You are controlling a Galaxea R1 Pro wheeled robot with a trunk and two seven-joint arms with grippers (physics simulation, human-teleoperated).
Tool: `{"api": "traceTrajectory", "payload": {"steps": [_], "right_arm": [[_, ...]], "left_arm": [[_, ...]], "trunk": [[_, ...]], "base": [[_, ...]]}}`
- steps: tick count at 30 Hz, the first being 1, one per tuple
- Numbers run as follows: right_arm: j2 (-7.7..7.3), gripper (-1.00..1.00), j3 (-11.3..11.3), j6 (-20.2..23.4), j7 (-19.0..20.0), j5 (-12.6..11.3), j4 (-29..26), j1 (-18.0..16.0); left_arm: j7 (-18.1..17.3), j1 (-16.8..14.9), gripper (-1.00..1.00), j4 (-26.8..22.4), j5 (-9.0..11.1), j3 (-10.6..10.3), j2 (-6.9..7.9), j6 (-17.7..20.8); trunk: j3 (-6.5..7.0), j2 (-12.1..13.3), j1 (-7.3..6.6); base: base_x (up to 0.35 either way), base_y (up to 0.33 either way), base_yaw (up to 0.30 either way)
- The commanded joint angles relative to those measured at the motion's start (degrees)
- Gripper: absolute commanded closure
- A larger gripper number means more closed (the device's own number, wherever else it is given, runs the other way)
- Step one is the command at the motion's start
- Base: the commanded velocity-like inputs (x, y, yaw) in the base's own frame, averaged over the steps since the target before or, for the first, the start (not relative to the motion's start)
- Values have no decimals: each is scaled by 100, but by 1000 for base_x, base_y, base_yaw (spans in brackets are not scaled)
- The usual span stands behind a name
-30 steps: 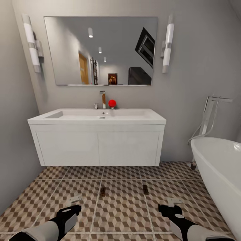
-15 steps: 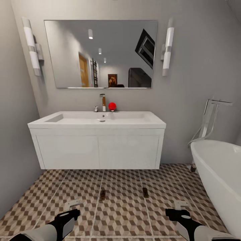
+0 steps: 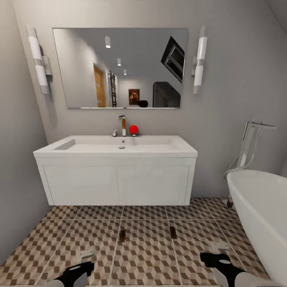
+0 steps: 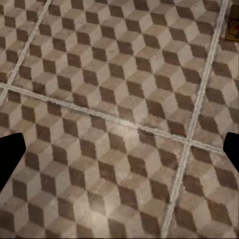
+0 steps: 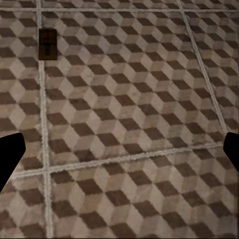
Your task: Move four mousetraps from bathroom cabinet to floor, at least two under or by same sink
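Two mousetraps (image 3: 122, 235) (image 3: 173, 232) lie flat on the bathroom floor (image 3: 147, 255) before the bathroom sink (image 3: 119, 147), ahead of and between the left gripper (image 3: 85, 261) and right gripper (image 3: 217, 253), both spread wide, empty.

The bathroom floor (image 3: 147, 259) is laid in large square tiles with a brown, beige and white cube pattern and pale grout lines, running from the foot of the wall under the sink unit out toward the camera. Two mousetraps lie flat on it in front of the unit, well apart from each other: one (image 3: 122, 235) on or just beside a grout line, the other (image 3: 173, 232) to its right, also by a grout line. The right wrist view shows one small brown board (image 5: 47, 44) lying against a grout line, and the left wrist view catches the edge of another (image 4: 232, 29) at the frame's border.
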Motion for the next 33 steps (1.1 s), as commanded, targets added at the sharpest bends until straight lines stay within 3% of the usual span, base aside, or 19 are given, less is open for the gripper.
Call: {"api": "traceTrajectory", "payload": {"steps": [1, 23, 33], "right_arm": [[0, -100, 29, -35, -5, -40, 18, 33], [-1, -100, 29, -27, -30, -39, 18, 968], [31, -100, 37, -31, -27, -33, 18, 1430]], "left_arm": [[13, 37, -100, -3, 53, -51, -3, -10], [-28, 1057, -100, -11, 42, -47, -71, 6], [-522, 1446, -100, -5, 54, -47, -69, 3]], "trunk": [[13, 39, -24], [408, 921, -507], [587, 1322, -727]], "base": [[0, 0, 0], [0, 0, 0], [0, 0, 0]]}}
